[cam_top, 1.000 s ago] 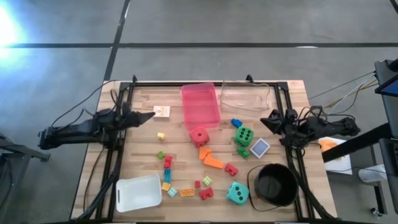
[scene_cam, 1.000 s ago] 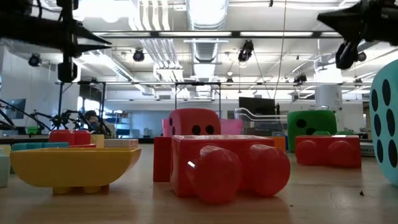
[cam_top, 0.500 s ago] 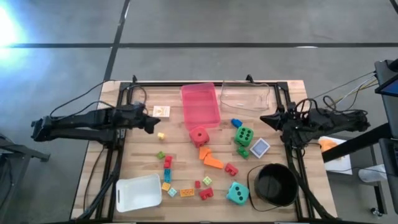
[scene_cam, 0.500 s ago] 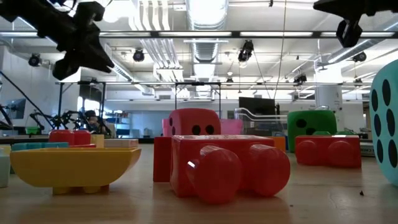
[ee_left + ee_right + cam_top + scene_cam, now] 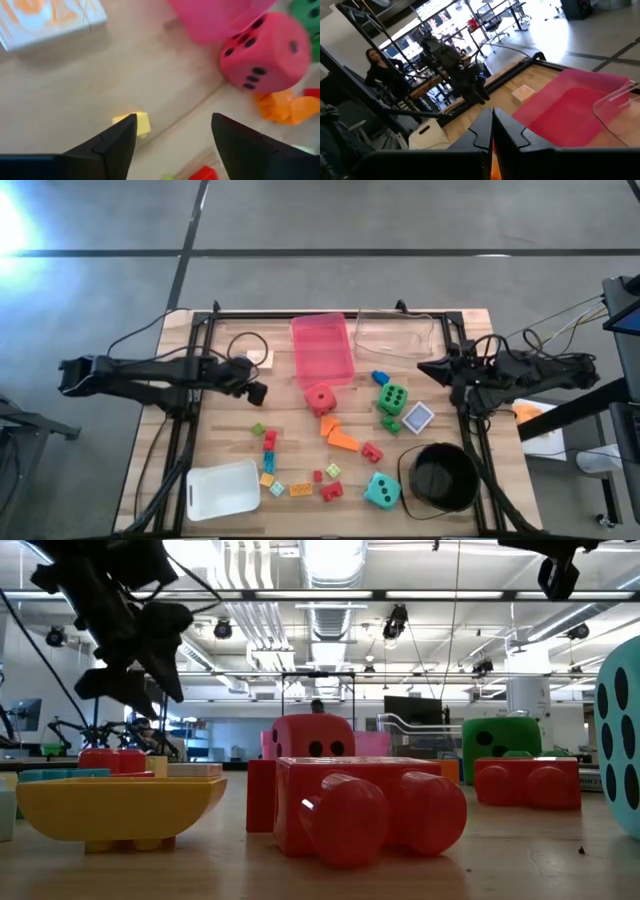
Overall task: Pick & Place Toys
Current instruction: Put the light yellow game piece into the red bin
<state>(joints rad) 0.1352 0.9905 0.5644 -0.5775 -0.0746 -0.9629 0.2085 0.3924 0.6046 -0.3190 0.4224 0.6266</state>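
The toys lie loose on the wooden table: a red die (image 5: 320, 398), a green die (image 5: 392, 397), a teal die (image 5: 381, 490), orange bricks (image 5: 338, 435), a card (image 5: 418, 417) and several small bricks near the front. My left gripper (image 5: 255, 391) hangs open above the table, left of the red die (image 5: 265, 52). A small yellow brick (image 5: 137, 122) lies on the wood below it, close to one fingertip (image 5: 122, 135); the high view hides this brick under the gripper. My right gripper (image 5: 425, 370) is shut and holds nothing, above the table's right side.
A pink tray (image 5: 322, 348) and a clear container (image 5: 392, 333) stand at the back. A white container (image 5: 222, 490) is at the near left and a black bucket (image 5: 440, 477) at the near right. A white card box (image 5: 50, 20) lies beyond the yellow brick.
My left gripper has swung toward the table's right and near edges, from beside the white card box to over the yellow brick. It has tipped downward, come lower and opened. My right gripper has risen a little and stays shut.
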